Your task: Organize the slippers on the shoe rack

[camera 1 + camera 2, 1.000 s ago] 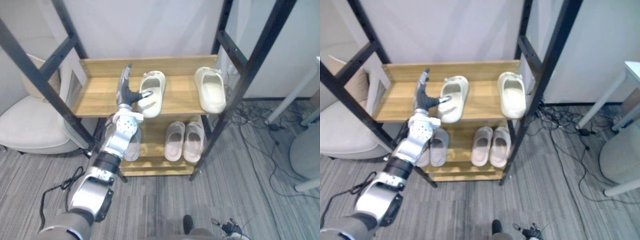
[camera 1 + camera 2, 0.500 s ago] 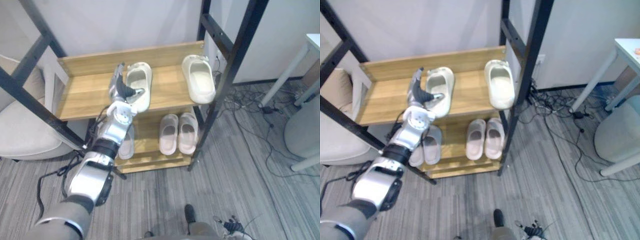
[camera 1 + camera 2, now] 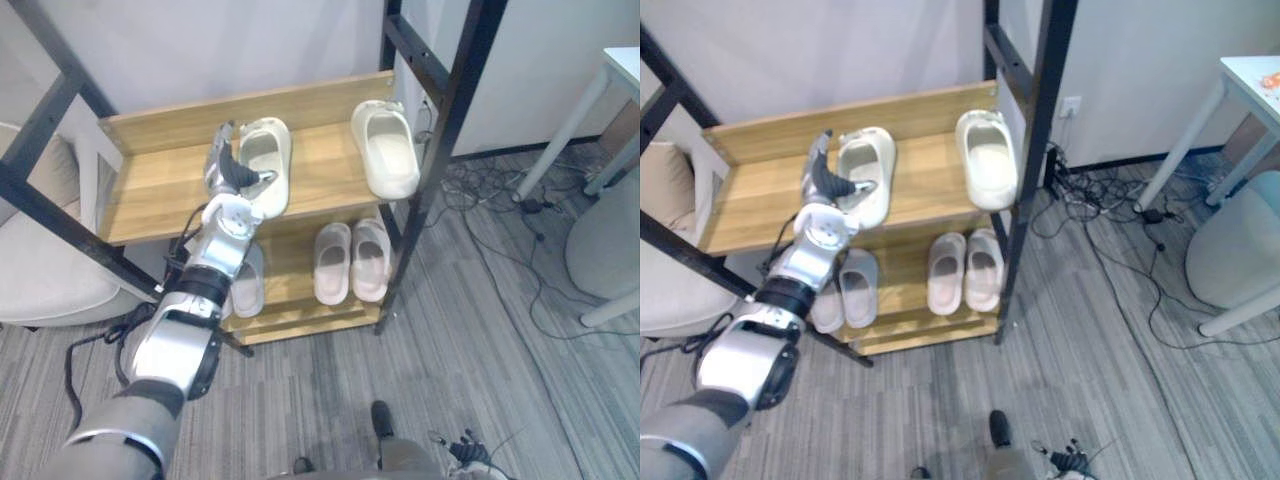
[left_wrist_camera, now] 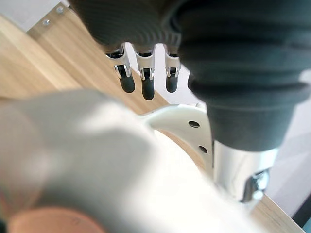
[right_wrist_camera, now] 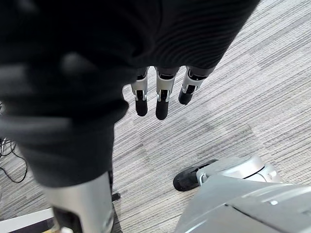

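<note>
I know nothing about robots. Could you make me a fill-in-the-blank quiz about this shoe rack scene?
The top shelf holds ___ cream slippers. The left hand touches the ___ one of them. The lower shelf holds ___ grey slippers. The right hand hangs over the ___.
Missing words: two; left; four; floor.

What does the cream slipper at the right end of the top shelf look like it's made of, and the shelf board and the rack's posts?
Cream slipper: probably moulded foam or rubber, matte; it looks like one thick seamless piece. Shelf board: wood or wood-look laminate, with light grain lines. Posts: likely black painted metal, thin straight bars.
</note>
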Robot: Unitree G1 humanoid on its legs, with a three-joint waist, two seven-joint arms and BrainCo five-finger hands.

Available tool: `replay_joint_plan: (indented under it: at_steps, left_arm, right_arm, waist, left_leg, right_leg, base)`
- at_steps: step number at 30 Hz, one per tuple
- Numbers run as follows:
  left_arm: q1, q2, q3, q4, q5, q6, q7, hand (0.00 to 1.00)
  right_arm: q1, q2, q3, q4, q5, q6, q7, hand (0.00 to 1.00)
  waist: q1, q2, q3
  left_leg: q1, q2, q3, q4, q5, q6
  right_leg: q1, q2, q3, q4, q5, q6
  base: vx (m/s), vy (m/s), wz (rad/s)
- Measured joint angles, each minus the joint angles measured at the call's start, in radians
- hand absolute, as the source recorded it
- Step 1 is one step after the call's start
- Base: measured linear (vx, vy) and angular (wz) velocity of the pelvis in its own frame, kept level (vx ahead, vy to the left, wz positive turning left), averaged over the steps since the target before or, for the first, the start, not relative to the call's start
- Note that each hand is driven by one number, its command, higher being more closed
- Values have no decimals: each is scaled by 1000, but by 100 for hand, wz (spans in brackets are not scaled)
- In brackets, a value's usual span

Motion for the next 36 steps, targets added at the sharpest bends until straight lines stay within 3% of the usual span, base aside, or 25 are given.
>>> replay_joint_plan:
  at_steps: [9, 26, 36]
  left_arm:
    - [-36, 24, 32, 102, -122, -1, -22, 0]
    - [-71, 56, 35, 132, -289, -17, -41, 0]
    - [-104, 56, 35, 84, -305, -38, -39, 0]
  right_arm:
    - [0, -2, 1, 2, 0, 13, 4, 0]
    - [1, -11, 12, 6, 0, 27, 8, 0]
    - [1, -19, 19, 7, 0, 36, 16, 0]
  waist:
    - [0, 2, 0]
    - [6, 4, -1]
    - [6, 17, -2]
  left_leg:
    - [0, -9, 3, 0, 4, 6]
    - [-16, -22, -1, 1, 8, 13]
    - [-17, -23, -13, -1, 9, 14]
  right_leg:
    - [-7, -8, 6, 0, 5, 2]
    - [-16, -21, 4, 0, 10, 4]
    - [-13, -23, -5, 0, 10, 4]
  base:
    - [-8, -3, 0]
    - [0, 0, 0]
    - [1, -3, 1]
